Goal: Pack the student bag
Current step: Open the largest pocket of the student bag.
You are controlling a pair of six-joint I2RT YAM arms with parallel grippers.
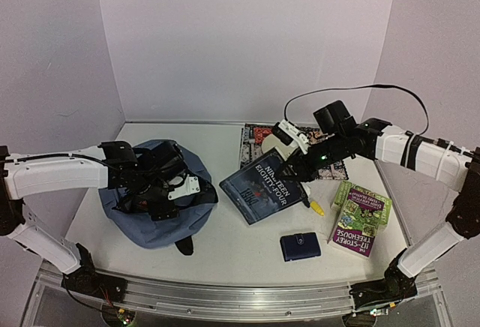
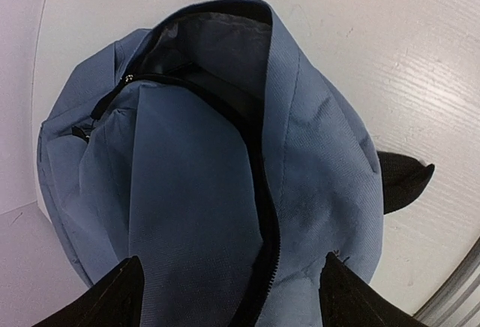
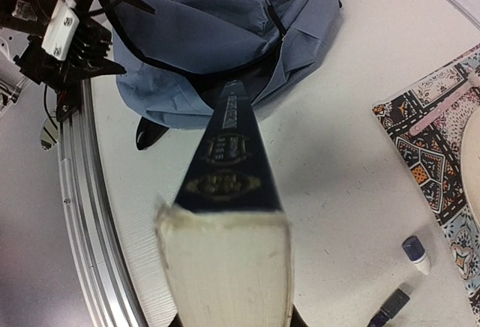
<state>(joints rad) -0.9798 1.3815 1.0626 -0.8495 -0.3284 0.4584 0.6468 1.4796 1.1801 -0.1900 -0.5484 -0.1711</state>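
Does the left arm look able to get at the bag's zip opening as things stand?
Likely yes. The left gripper hovers open right over the student bag, with nothing between it and the zip opening. The right gripper holds the book off to one side.

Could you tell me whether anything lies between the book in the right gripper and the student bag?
Nothing visible: bare table separates the book from the student bag; the left gripper hangs open above the bag.
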